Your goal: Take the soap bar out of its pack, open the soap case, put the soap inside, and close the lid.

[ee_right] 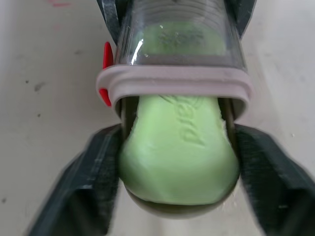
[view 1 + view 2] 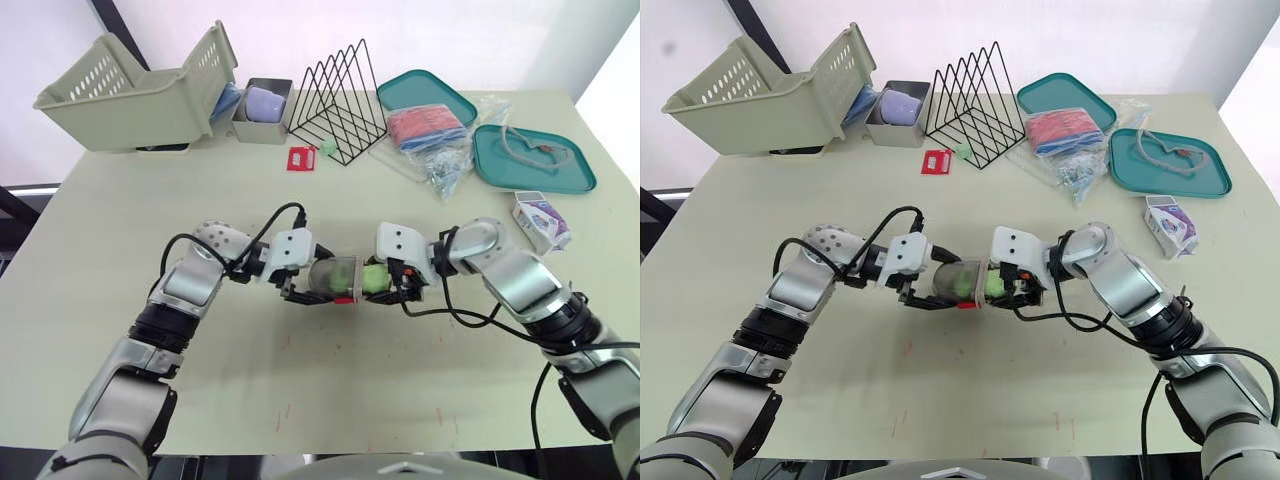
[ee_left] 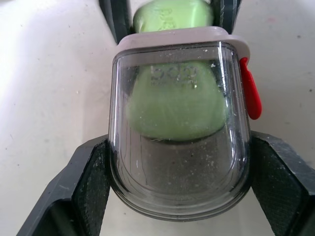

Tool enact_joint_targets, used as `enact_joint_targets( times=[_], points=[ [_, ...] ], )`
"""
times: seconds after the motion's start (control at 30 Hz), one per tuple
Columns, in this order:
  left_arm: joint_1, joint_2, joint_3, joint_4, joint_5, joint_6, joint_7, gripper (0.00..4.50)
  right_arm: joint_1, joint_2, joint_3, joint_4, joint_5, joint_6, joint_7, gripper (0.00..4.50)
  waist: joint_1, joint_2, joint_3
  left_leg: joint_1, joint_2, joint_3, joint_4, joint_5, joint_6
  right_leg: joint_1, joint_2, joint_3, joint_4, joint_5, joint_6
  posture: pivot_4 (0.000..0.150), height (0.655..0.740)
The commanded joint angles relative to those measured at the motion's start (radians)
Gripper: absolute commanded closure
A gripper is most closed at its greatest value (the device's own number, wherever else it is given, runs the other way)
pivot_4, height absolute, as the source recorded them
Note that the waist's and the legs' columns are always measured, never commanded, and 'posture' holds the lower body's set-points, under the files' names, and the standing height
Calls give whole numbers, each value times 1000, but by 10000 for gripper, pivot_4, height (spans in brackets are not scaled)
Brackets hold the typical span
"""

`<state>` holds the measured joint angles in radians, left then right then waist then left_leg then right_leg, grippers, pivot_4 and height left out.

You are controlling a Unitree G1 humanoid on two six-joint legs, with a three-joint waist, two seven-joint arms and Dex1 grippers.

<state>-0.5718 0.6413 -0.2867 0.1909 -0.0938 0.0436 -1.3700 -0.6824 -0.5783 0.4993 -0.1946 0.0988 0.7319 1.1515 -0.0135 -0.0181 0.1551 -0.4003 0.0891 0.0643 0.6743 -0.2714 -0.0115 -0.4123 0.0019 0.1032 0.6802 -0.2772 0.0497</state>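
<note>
Head view: mid-desk, the left hand (image 2: 322,287) and right hand (image 2: 388,283) meet tip to tip over the pale beige desk (image 2: 300,390). The left hand is clamped on a clear plastic soap case with a grey rim and red latch (image 2: 333,277), mouth facing 3 o'clock. The right hand is clamped on the green soap bar (image 2: 374,279), which is touching the case mouth and partly inside. A small white-and-purple carton (image 2: 540,220) lies at 3 o'clock, well apart from the hands. A beige slotted plastic basket (image 2: 130,90) is at 11 o'clock, a black wire file rack (image 2: 340,100) at 12, and two teal trays (image 2: 530,160) at 1–2. Left wrist view: both black fingers (image 3: 88,191) press the clear case's (image 3: 179,142) side walls. The green bar (image 3: 174,98) is visible through the wall, with one end past the grey rim; the red latch (image 3: 251,93) is on one side. Right wrist view: black fingers (image 1: 266,187) flank the soap (image 1: 179,157), touching both sides. Its far end sits inside the case's (image 1: 182,44) rim, and most of the bar is outside.
</note>
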Motion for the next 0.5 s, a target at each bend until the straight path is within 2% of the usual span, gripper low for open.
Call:
enact_joint_targets(
  times=[0.03,0.3,0.5],
  points=[
    [-13,4,2,-33,3,-4,6,10398,-14,-14,-23,-44,23,-8,14,379,0,0,0,0,0,0,0,0,0,0,0,0,0,0,0,1500,7400],
    [-9,4,1,-29,14,-12,5,10398,-7,-57,-58,-42,42,-3,-1,379,0,0,0,0,0,0,0,0,0,0,0,0,0,0,0,1500,7400],
    [-9,3,2,-40,12,-6,6,10398,16,-104,-86,36,6,-82,-37,379,0,0,0,0,0,0,0,0,0,0,0,0,0,0,0,1500,7400]
  ],
)
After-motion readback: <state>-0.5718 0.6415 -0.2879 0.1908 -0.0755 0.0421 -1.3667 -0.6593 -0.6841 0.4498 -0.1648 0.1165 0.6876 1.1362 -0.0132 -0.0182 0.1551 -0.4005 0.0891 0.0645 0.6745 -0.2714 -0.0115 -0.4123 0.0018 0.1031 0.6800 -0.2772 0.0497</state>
